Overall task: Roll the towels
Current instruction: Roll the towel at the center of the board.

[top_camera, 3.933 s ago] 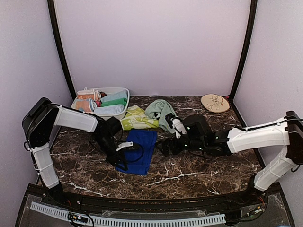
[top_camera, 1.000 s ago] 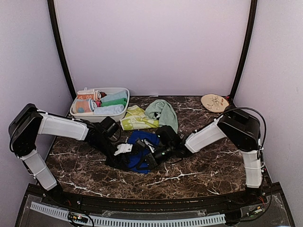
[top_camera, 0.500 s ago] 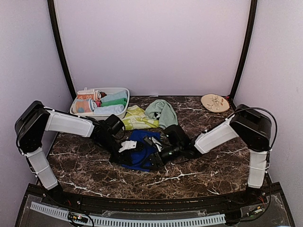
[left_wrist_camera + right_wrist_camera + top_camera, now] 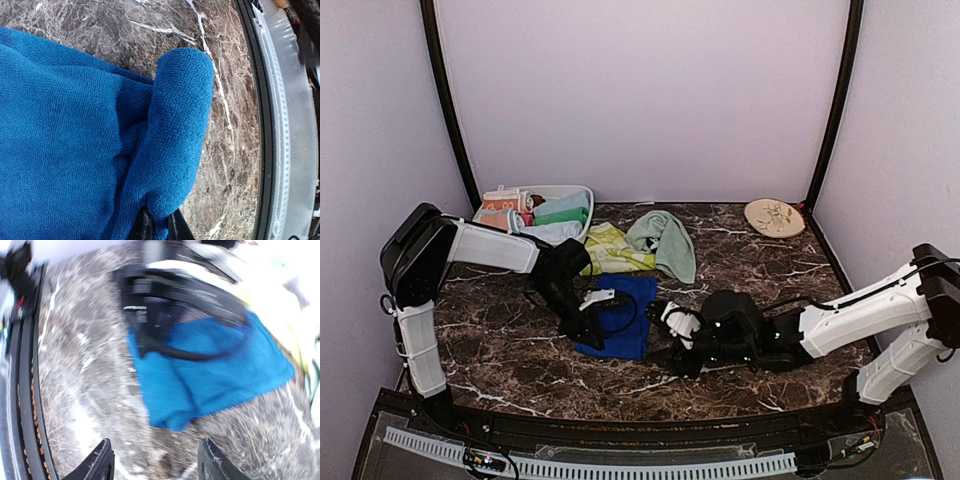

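Since a second ago the right arm has drawn back toward its own side. It now lies low and stretched across the marble table [image 4: 750,265], and the right gripper [image 4: 156,455] sits just off the right edge of the blue towel [image 4: 635,335], no longer over it. The towel was bunched between the two arms then; now it lies flatter, a rough rectangle left of the table's centre, with its long sides running away from the arms.

The right wrist view is blurred, but it shows that gripper's two fingers spread apart with only marble between them — nothing is held.

The left gripper [image 4: 159,224] is on the towel's near left part. In the left wrist view its fingertips are pinched together on a doubled-over fold of blue cloth, and that fold stands up as a soft rounded tube above the flat layer beneath. One end of the tube reaches the towel's edge, where bare marble begins.

Behind the blue towel, toward the back wall, the yellow-green towel [image 4: 610,252] and the mint towel [image 4: 665,240] lie crumpled and touching each other, and the yellow-green one reaches the blue towel's far edge. A white basket [image 4: 588,205] holding rolled cloths stands at the back left, and a round beige plate [image 4: 774,216] lies at the back right — well apart from both grippers.
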`<move>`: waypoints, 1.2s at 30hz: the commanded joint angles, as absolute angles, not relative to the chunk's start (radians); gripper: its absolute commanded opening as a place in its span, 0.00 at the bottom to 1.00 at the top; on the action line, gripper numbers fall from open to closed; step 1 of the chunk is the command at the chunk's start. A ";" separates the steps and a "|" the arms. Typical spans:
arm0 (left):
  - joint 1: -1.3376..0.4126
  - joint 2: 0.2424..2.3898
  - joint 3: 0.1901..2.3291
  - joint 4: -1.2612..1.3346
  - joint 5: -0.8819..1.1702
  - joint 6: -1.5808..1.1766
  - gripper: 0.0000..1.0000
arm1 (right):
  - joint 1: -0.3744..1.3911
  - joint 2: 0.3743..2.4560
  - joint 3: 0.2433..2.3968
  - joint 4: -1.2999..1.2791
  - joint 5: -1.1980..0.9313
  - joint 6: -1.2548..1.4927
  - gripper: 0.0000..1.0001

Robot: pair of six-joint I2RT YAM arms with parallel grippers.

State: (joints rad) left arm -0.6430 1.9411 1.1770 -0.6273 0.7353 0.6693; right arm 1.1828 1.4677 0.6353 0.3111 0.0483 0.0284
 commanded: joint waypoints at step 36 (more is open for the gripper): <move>-0.479 1.732 1.006 -0.736 0.831 0.736 0.57 | 1.308 2.033 1.069 0.209 0.116 -0.332 0.07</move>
State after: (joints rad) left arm -0.5396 1.8553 1.0710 -0.8154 0.8555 0.7254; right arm 1.3441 2.0056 1.0489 0.3122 0.2237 -0.4618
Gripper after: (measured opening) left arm 0.549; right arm 0.096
